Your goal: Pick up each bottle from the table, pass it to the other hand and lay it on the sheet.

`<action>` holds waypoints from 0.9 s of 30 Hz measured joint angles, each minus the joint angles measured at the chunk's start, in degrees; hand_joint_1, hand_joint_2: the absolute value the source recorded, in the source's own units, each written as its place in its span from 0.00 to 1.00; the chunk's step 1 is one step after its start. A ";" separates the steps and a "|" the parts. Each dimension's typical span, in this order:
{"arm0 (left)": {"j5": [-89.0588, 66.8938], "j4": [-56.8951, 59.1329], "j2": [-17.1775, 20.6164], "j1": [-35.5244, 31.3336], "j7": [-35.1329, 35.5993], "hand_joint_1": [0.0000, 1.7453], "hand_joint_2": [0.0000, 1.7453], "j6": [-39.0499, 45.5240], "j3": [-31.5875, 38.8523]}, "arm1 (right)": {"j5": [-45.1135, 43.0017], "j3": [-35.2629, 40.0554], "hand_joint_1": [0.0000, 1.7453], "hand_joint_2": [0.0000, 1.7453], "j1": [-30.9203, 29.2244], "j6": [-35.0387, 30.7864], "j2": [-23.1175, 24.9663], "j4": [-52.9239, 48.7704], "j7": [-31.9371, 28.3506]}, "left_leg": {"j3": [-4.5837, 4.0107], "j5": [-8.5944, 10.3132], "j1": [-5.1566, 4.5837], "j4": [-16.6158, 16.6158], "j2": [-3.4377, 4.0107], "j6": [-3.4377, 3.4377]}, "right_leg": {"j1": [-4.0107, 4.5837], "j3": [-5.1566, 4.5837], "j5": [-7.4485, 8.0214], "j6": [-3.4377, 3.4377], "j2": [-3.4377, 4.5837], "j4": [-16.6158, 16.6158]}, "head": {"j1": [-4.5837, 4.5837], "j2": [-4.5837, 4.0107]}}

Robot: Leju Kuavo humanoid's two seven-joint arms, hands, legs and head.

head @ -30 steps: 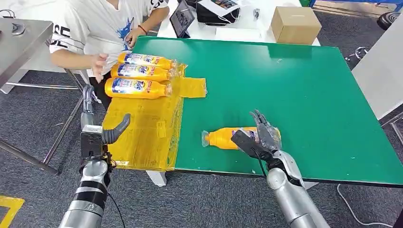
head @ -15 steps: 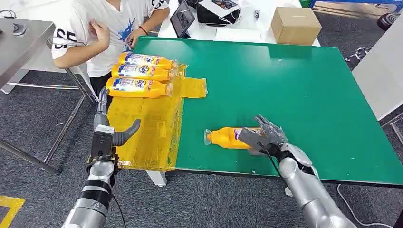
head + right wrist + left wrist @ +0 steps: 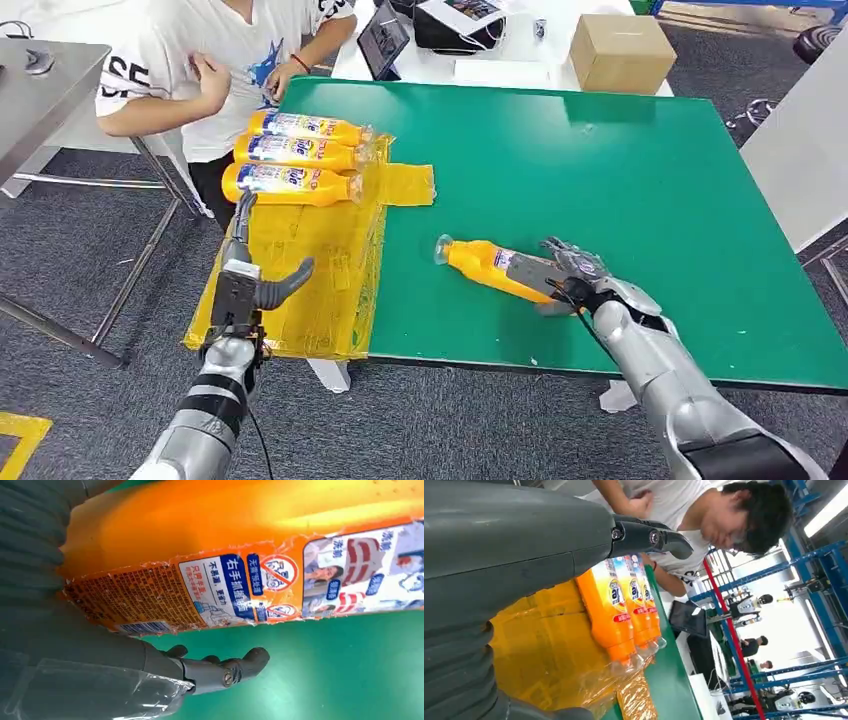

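While the right hand [image 3: 570, 275] is open around the base end of the orange bottle [image 3: 492, 267], lower centre of the head view, the bottle tilts with its clear cap pointing up-left toward the sheet; whether the base is off the green bench [image 3: 640, 170] I cannot tell. The left hand [image 3: 262, 283] waits over the yellow sheet [image 3: 300, 260] at lower left, fingers apart and holding nothing. For a clean pass, I judge the right hand should carry the bottle level toward the left hand and offer the bare neck end. The left hand should grip firmly before the right lets go. Three bottles [image 3: 290, 156] already lie side by side at the sheet's upper end, so the free strip below them suits this one.
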 measured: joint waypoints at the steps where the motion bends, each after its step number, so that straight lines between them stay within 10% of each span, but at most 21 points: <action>1: 0.00 0.42 -0.04 -0.17 0.00 0.00 1.00 -0.20 0.00 | 0.00 0.48 0.00 1.00 -0.50 0.72 -0.02 0.68 0.00 | 0.00 0.00 0.01 0.00 0.00 0.00 | 0.00 0.00 0.00 0.00 0.00 0.00 | 0.00 0.00; 4: 0.15 1.35 -0.09 -0.54 0.00 0.00 1.00 -0.59 -0.07 | 0.02 1.83 0.02 1.00 -1.53 2.86 -0.11 2.14 -0.13 | 0.01 0.00 0.01 0.00 0.01 0.00 | 0.00 0.00 0.00 0.00 0.01 0.00 | 0.00 0.00; 6: 0.17 2.14 -0.15 -0.99 0.00 0.00 1.00 -0.92 -0.13 | -0.18 2.95 0.88 1.00 -2.27 4.66 -0.26 3.21 -0.55 | 0.02 0.01 0.01 0.00 0.01 0.00 | 0.00 0.01 0.00 0.00 0.01 -0.01 | 0.02 0.00; 7: 0.20 2.54 -0.22 -1.19 0.00 0.00 1.00 -0.96 -0.22 | -0.33 3.52 0.98 1.00 -2.56 5.55 -0.33 3.74 -0.85 | 0.03 0.01 0.01 0.00 0.01 0.00 | 0.00 0.02 0.00 0.00 0.01 -0.01 | 0.00 0.00; 14: 0.44 4.46 -0.74 -1.78 0.00 0.00 1.00 -0.92 -0.81 | -2.69 5.97 1.00 1.00 -2.94 2.06 0.50 5.42 -1.36 | 0.18 -0.03 0.02 0.00 0.09 -0.01 | 0.02 0.10 0.00 0.00 0.12 -0.02 | 0.02 0.00; 27: 2.77 2.52 -2.03 0.92 2.27 0.00 1.00 -4.20 -0.83 | -5.05 -1.15 1.00 1.00 10.37 -24.17 5.96 -9.08 -5.05 | 0.02 -0.02 0.06 -0.02 0.31 -0.04 | 0.08 -0.06 0.10 -0.18 0.20 0.02 | -0.02 0.00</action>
